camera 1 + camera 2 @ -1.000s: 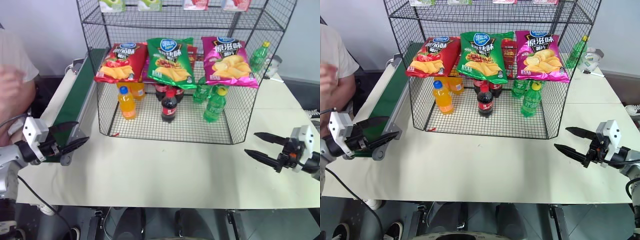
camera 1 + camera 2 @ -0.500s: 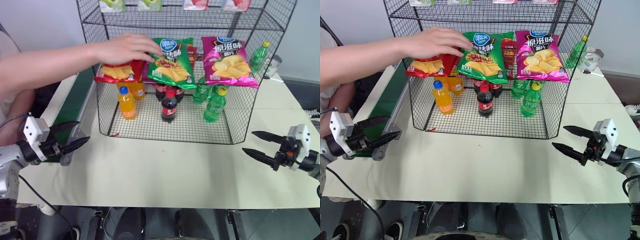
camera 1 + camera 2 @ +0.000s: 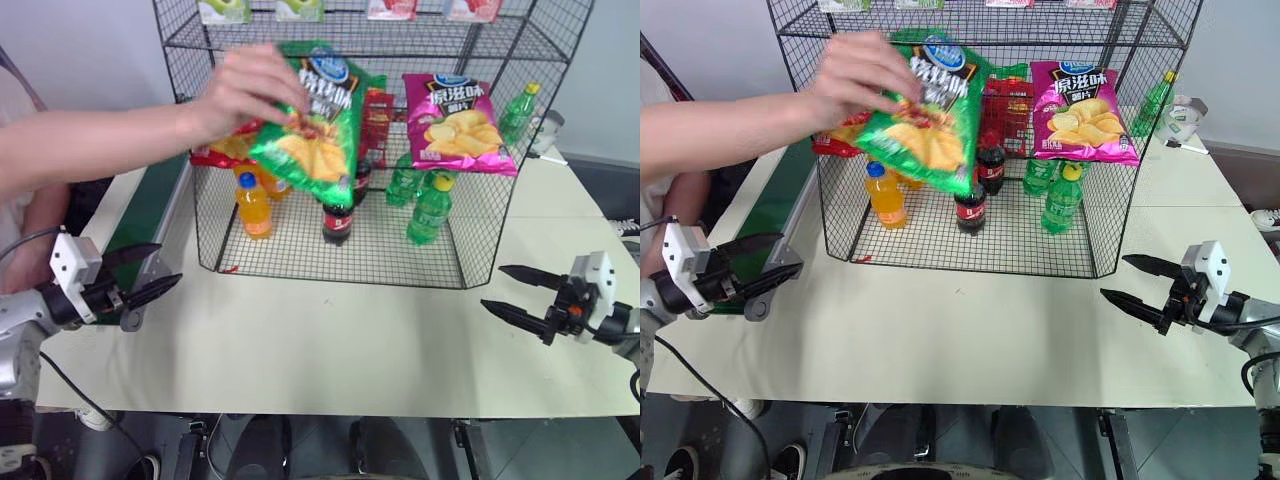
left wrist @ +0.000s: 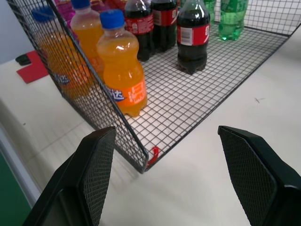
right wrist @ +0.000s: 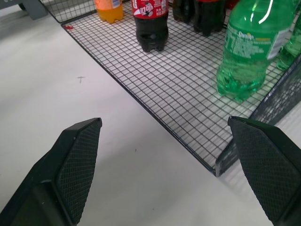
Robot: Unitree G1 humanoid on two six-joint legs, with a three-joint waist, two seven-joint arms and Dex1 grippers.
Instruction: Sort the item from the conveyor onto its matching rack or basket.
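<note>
Left eye view shows a person's hand (image 3: 245, 90) gripping the green chip bag (image 3: 308, 120) and holding it tilted in the air in front of the black wire rack (image 3: 190, 45), with the magenta chip bag (image 3: 455, 122) lying on the rack's middle tier. Both the left gripper (image 3: 140, 272) beside the conveyor (image 3: 150, 205) and the right gripper (image 3: 515, 292) over the table (image 3: 330, 350) have their jaws spread wide, holding nothing.

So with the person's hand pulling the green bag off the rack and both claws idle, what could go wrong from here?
1. The hand holds the green bag in front of the rack; an arm moving now might hit the person.
2. Swung low, the bag could topple the cola bottle under it.
3. The left claw stands open by the conveyor end and might catch a bag set there; the right claw is open too.
</note>
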